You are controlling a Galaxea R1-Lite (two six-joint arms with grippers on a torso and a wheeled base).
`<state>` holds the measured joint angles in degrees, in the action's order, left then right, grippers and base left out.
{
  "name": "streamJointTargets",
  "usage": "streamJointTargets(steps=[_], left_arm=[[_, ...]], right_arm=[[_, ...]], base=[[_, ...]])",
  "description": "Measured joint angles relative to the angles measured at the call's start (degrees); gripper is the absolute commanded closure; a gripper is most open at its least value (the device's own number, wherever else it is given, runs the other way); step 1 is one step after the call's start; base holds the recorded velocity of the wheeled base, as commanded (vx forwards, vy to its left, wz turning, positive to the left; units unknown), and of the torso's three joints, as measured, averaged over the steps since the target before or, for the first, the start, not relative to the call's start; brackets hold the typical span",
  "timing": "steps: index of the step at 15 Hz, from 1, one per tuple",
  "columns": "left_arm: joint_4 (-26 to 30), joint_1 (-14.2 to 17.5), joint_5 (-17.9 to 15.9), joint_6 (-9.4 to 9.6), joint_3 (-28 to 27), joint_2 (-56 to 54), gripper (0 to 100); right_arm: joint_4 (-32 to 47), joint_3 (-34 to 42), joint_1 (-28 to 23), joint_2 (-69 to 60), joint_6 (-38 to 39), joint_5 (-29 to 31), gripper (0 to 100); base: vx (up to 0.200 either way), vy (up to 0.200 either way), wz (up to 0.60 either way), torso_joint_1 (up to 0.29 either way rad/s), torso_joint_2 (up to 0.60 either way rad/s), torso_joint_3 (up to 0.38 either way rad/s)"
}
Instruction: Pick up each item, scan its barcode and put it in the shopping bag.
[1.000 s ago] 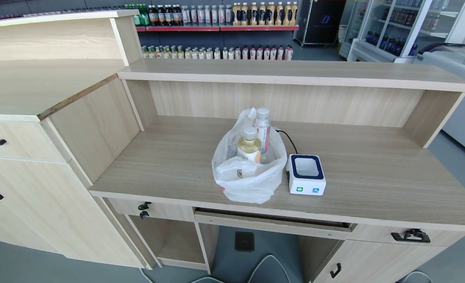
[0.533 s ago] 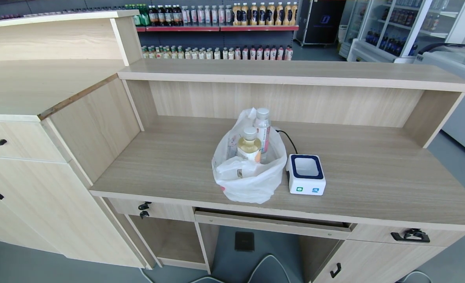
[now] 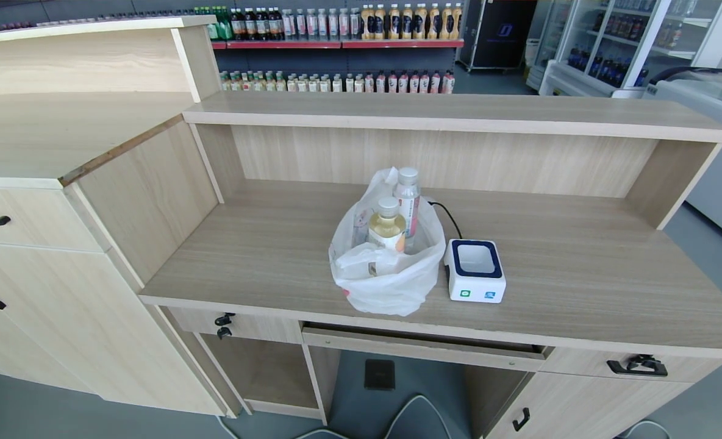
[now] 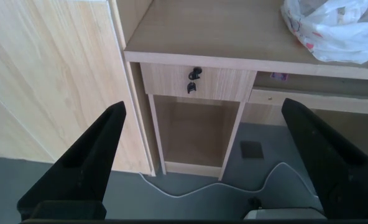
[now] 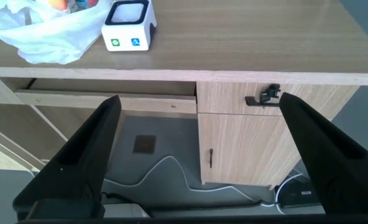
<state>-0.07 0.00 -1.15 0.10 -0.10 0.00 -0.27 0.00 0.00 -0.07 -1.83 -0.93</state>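
Left claw (image 4: 204, 107) spread wide, empty, held low in front of the counter (image 3: 257, 250). Shopping bag (image 3: 385, 283) stands mid-counter, two bottles (image 3: 388, 224) upright inside. Scanner (image 3: 474, 270) sits just beside the bag's right. Right claw (image 5: 199, 98) likewise wide open, holding nothing.

One bag (image 3: 385, 280) at centre frame; two bottles (image 3: 388, 227) inside it; one scanner (image 3: 475, 271) just right of the bag; one cable (image 3: 449, 219) behind; one counter (image 3: 580, 274) beneath.
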Motion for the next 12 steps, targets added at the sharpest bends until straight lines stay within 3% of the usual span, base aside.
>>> streamJointTargets(steps=[12], left_arm=[[0.0,0.0,0.0,0.00,0.0,0.0,0]], right_arm=[[0.2,0.0,0.0,0.0,-0.4,-0.5,0]], base=[[0.000,0.000,0.00,0.000,0.00,0.000]])
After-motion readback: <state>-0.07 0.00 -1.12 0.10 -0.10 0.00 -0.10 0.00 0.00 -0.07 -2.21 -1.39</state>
